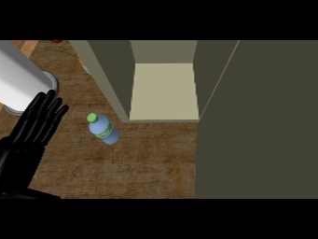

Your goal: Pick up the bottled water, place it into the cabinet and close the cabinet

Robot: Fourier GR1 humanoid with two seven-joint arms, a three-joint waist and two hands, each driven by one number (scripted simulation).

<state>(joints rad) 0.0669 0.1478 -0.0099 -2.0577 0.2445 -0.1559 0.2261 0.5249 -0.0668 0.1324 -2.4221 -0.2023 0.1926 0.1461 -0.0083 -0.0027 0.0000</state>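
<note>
Dark wood-grain counter [141,163] fills the head view, with an olive cabinet [165,91] open on a pale, flat shelf. Bottled water [103,129], blue with a green cap and label band, stands on the counter just outside the cabinet. Left hand [34,126], glossy black, rests open and empty, fingers straight, left of the bottle.

Bottle [103,130]: pale blue body, green cap, green label band. Surface [134,163]: brown, streaked wood grain. Cabinet [258,116]: dark olive outside, cream shelf within. Left hand [31,128]: glossy black. Cylinder [13,77] at upper left: white, with a grey end.
</note>
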